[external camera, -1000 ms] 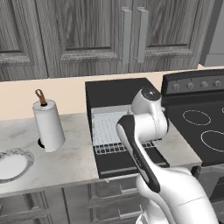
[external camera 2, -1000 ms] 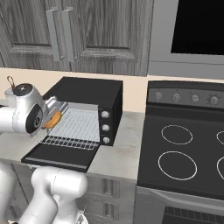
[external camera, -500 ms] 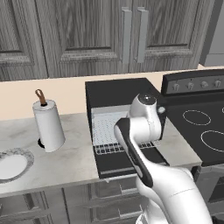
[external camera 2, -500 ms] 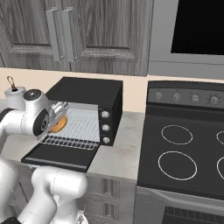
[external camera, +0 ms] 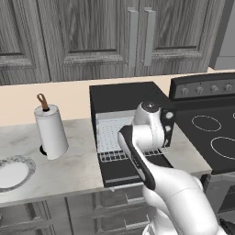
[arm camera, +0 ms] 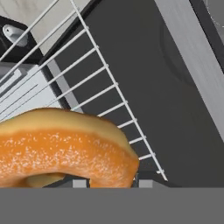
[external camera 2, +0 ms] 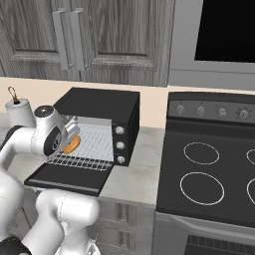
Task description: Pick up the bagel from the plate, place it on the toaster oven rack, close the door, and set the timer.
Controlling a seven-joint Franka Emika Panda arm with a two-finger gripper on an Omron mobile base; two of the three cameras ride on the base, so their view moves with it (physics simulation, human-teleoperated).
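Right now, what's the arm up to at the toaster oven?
The gripper is shut on the bagel and holds it over the pulled-out toaster oven rack, at its left front part. The door hangs open below the rack. The plate sits at the counter's left end, with no bagel on it. The bagel is not yet set down, so closing the door and setting the timer remain.

The oven [external camera: 120,98] is sitting on the worktop [external camera: 73,167], its door [external camera: 126,170] lying open in front. The rack [external camera 2: 87,144] is pulled out over the door, the bagel [external camera 2: 71,145] hanging over the rack's left part. The towel roll [external camera: 51,131] is standing left of the oven, the plate [external camera: 13,172] lying further left, the stove [external camera 2: 214,169] sitting right of the oven.
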